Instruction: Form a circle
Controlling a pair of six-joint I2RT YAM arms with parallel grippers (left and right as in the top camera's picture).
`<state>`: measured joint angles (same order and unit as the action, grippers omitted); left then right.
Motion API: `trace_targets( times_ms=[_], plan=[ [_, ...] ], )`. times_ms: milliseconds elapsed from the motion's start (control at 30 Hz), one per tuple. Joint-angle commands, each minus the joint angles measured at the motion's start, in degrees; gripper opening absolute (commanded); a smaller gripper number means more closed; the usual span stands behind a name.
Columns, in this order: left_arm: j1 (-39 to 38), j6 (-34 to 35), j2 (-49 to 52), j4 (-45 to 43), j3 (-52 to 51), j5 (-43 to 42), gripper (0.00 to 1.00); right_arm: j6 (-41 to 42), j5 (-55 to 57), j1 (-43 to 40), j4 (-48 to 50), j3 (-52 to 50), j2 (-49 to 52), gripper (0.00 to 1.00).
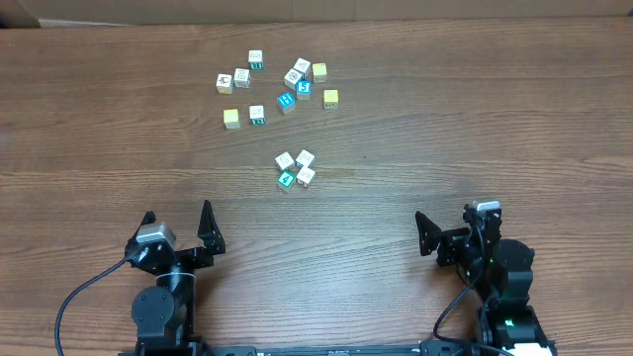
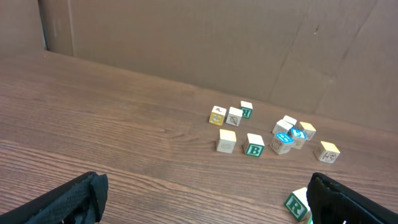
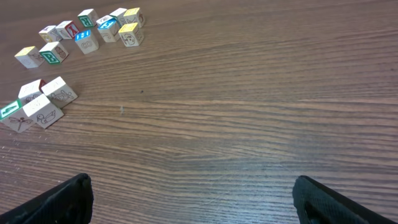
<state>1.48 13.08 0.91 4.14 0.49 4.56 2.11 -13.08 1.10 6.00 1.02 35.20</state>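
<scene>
The circle (image 1: 295, 169) is a tight cluster of tiny letter cubes, three white-faced and one teal-faced (image 1: 286, 180), on the wooden table a little left of centre. My left gripper (image 1: 178, 225) stands open near the front edge, below and left of the cluster, holding nothing. In the left wrist view the gripper (image 2: 205, 208) frames bare wood, and a green R cube (image 2: 297, 203) of the cluster peeks out beside its right finger. My right gripper (image 1: 453, 229) is open and empty at the front right. The right wrist view shows the circle (image 3: 38, 104) far left of that gripper (image 3: 193, 205).
A looser scatter of white, blue and yellow cubes (image 1: 277, 84) lies farther back on the table (image 1: 475, 109); the same scatter (image 2: 273, 134) shows in the left wrist view and top left in the right wrist view (image 3: 87, 31). A cardboard wall (image 2: 186, 43) stands behind the table.
</scene>
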Motion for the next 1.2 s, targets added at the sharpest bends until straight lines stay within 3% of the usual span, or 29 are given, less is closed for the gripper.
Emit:
trace_targets(
  times_ms=[0, 200, 1167],
  plan=[
    [-0.3, -1.3, -0.7, 0.0, -0.2, 0.0, 0.99, -0.5, 0.6, -0.5, -1.5, -0.6, -3.3, 1.0],
    [-0.3, -1.3, -0.7, 0.0, -0.2, -0.1, 1.0, -1.0, 1.0, -0.5, -9.9, -0.6, -13.3, 1.0],
    [-0.3, -1.3, -0.7, 0.0, -0.2, 0.0, 0.99, 2.6, -0.1, -0.4, -9.7, -0.6, -32.3, 1.0]
  ],
)
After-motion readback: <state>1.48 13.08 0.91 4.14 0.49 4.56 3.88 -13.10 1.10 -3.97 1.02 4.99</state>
